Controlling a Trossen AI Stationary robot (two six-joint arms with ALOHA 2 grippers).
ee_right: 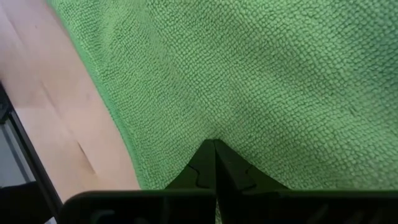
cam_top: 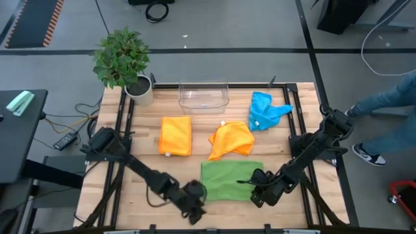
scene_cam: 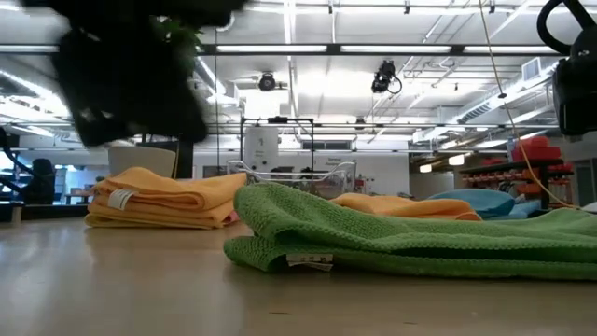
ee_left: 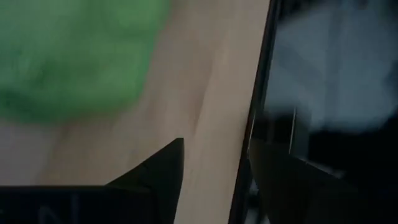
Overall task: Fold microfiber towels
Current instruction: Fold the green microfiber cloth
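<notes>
Green microfiber towel (cam_top: 229,180) nearest the low camera, folded over on itself, white tag showing under its front fold; lay at the front middle of the tabletop (cam_top: 286,146). Pressed or pinched at its right edge by the right tool (cam_top: 259,193), fingers shut tight together, tips down against the green weave (ee_right: 261,81); whether cloth was actually caught between them, could not tell. Hovered just off the towel's left front corner: the left tool (cam_top: 195,207), fingers parted and holding nothing, over bare wood close to the tabletop's front edge.

Behind the green towel, toward the middle: crumpled orange towel (cam_top: 231,140), loosely heaped, just beside the green one's back edge. To its left, apart from it: second orange towel (cam_top: 175,135), folded into a neat rectangle, white tag at its front edge. Farther back and to the right: blue towel (cam_top: 265,110), bunched up, near the right rail.

At the back middle: clear plastic bin (cam_top: 204,96), upright. At the back left corner: potted plant (cam_top: 123,62) in a pale pot. Beyond the tabletop on the right: a person's legs in jeans and a sneaker (cam_top: 368,155) on the floor.
</notes>
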